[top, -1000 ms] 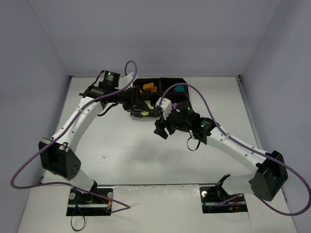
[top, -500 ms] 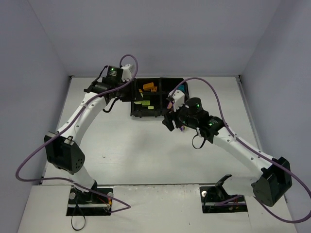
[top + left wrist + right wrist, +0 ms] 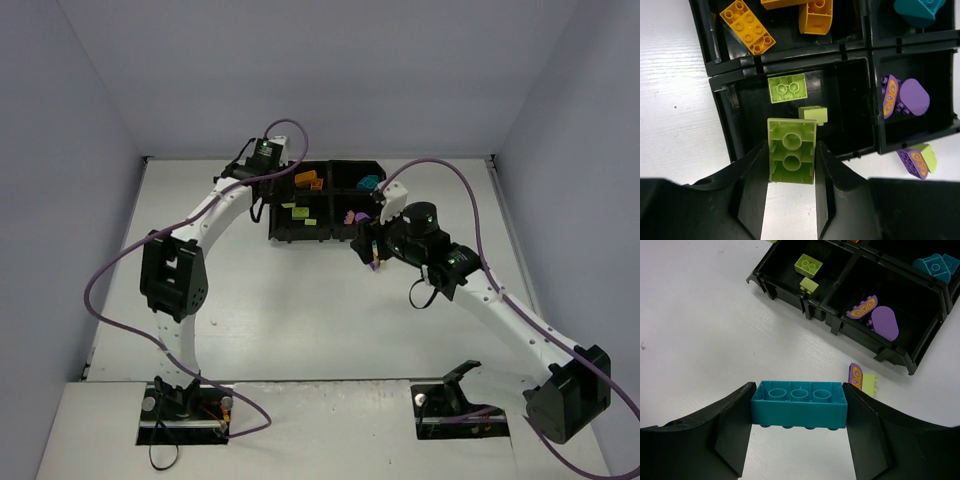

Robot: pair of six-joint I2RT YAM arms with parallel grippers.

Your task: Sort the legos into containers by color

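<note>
Clamping flat faces, left jaws hold a green brick [image 3: 791, 157], right jaws a teal brick [image 3: 799, 404]; likely light, stiff, slick.

Right end effector [image 3: 799, 412] gripping teal brick [image 3: 799, 404], black tray [image 3: 840, 322] beyond

Black four-compartment tray [image 3: 790, 54], colour-sorted bricks [image 3: 747, 26] inside, purple-and-green pair [image 3: 916, 160] just outside.
</note>
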